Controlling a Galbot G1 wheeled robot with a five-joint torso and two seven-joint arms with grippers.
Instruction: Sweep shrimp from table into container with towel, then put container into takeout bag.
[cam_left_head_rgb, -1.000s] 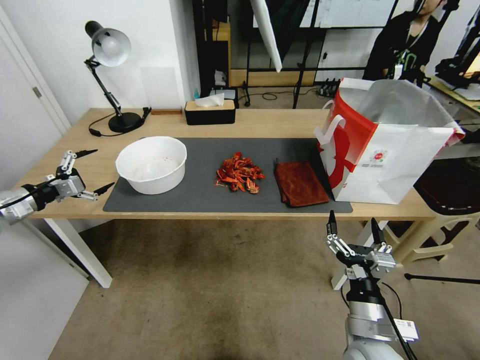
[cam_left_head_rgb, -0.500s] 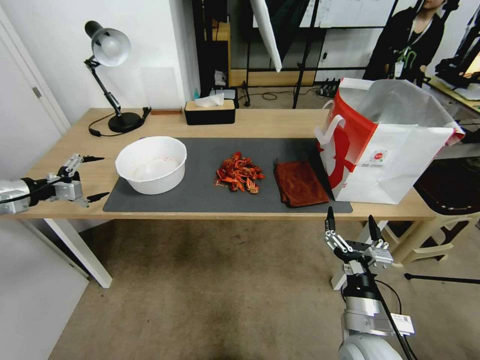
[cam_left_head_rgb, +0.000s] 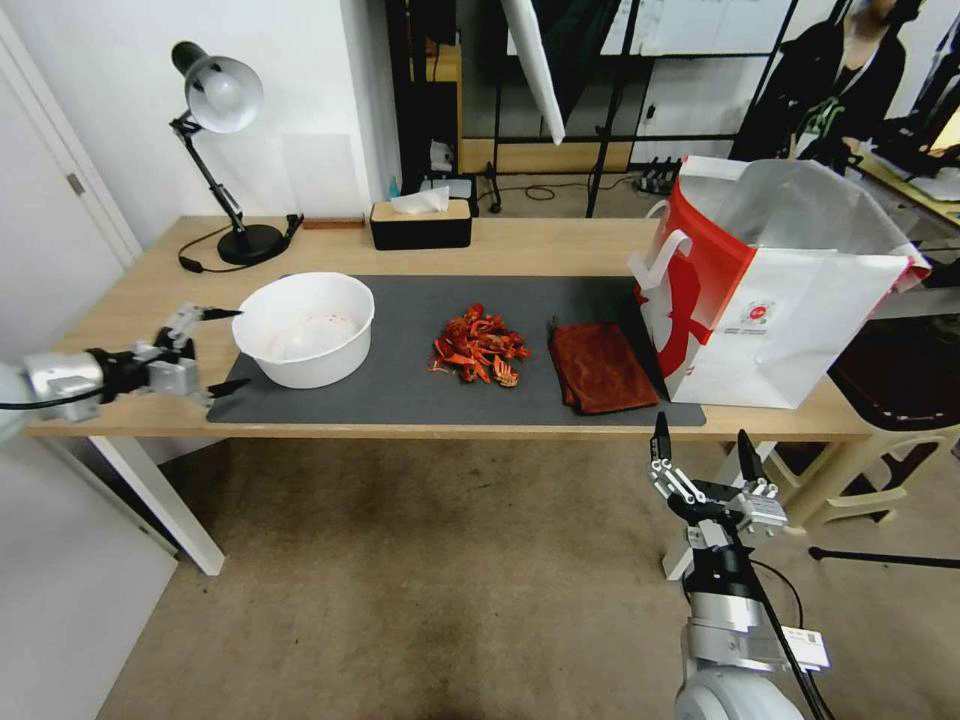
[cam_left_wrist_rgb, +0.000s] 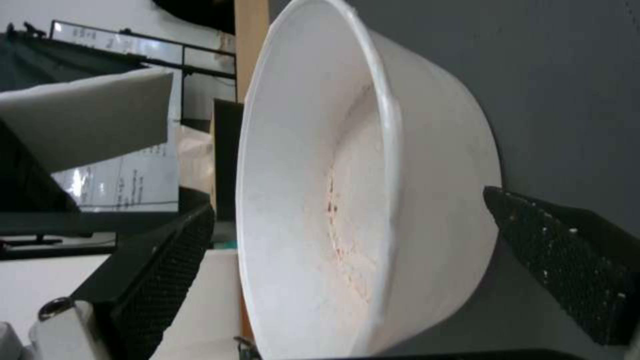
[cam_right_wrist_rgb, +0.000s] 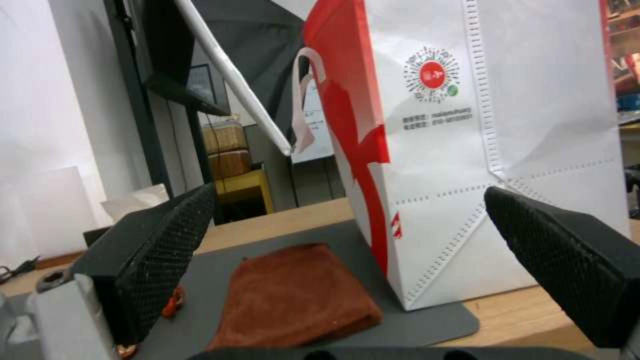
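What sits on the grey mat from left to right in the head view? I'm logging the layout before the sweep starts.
Left gripper at the mat's left edge → container → shrimp → towel → takeout bag, standing partly on the mat's right end.

Matt grey mat (cam_left_head_rgb: 400, 385), light-wood table (cam_left_head_rgb: 540, 245)

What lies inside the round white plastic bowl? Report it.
The round white plastic bowl holds no shrimp, only faint reddish stains on its floor and inner wall. Its near inner wall is hidden behind the rim.
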